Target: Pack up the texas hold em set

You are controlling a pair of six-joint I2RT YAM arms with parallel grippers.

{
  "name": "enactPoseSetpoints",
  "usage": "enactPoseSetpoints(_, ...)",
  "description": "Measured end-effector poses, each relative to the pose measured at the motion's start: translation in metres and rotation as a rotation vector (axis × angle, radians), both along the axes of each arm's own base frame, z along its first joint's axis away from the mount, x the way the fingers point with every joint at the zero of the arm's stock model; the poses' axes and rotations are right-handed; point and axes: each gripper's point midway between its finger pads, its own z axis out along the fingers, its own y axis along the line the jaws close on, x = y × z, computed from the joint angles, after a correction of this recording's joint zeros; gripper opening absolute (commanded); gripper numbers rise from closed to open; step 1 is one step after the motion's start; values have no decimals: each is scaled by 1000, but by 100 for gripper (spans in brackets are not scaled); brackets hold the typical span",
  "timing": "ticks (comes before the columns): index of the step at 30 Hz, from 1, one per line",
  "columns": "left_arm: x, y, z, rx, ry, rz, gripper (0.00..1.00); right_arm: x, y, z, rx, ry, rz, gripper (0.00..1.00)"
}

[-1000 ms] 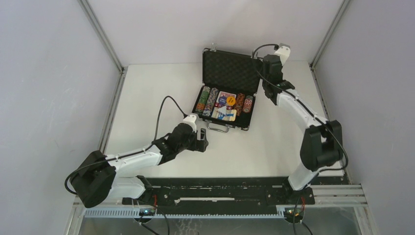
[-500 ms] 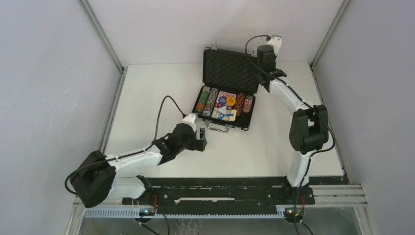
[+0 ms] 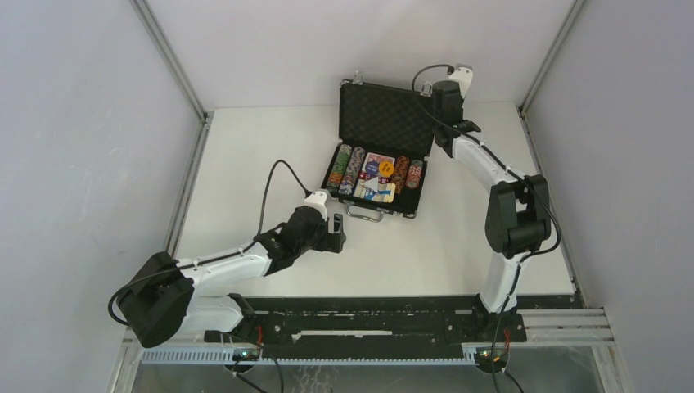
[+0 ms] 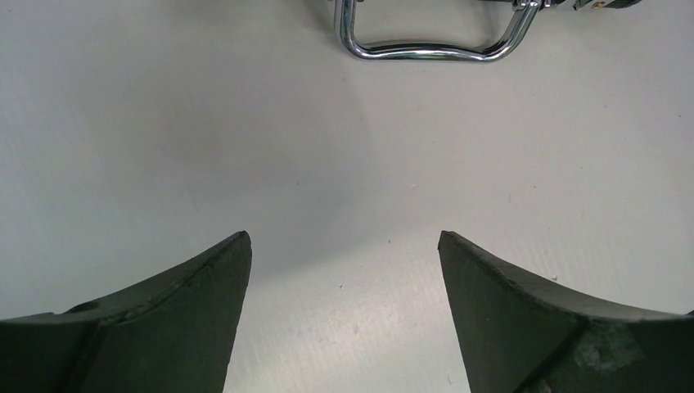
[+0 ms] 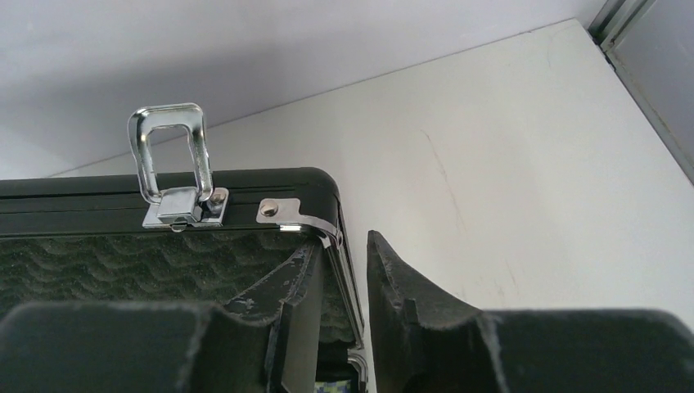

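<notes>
**Right gripper** [image 5: 340,246] – black fingers narrowed to a slim gap, straddling the right-hand edge of the raised lid [image 3: 385,115] near its top corner. One finger lies over the grey egg-crate foam inside, the other outside. A sliver of table shows beside the outer finger, so I cannot tell if the edge is truly pinched. At 10 o'clock of the fingertips, a chrome loop latch [image 5: 172,164] stands up from the lid rim.

**Left gripper** [image 4: 344,237] – fingers spread wide, nothing between them, low over bare tabletop. At 12 o'clock in its wrist view, well apart, lies the chrome handle [image 4: 430,45].

**Small black briefcase** [image 3: 378,205] – open, at 12 o'clock of the table's middle, lid upright at the far side. The tray holds:
- rows of multicoloured poker chips [image 3: 344,168] along both sides
- red-backed and blue card packs [image 3: 376,190] between them

In the overhead view the left gripper is at 7 o'clock of the case and the right at 1 o'clock.

**White table** [image 3: 245,147] – carries the case.
</notes>
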Motion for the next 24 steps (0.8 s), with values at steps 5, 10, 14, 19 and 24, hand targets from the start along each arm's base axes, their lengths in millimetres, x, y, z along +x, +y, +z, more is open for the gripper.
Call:
enactPoseSetpoints(5,0,0,0,0,0,0,89,-7,1,6,7,-13,13,32)
enactPoseSetpoints(10,0,0,0,0,0,-1,89,-2,-1,8,3,-9,17,21)
enactPoseSetpoints(14,0,0,0,1,0,0,89,7,0,6,-6,-4,17,19)
enactPoseSetpoints(19,0,0,-1,4,0,-2,89,9,-1,5,-9,-2,24,11)
enactPoseSetpoints(24,0,1,-5,15,7,-4,89,9,-2,4,-18,2,33,0)
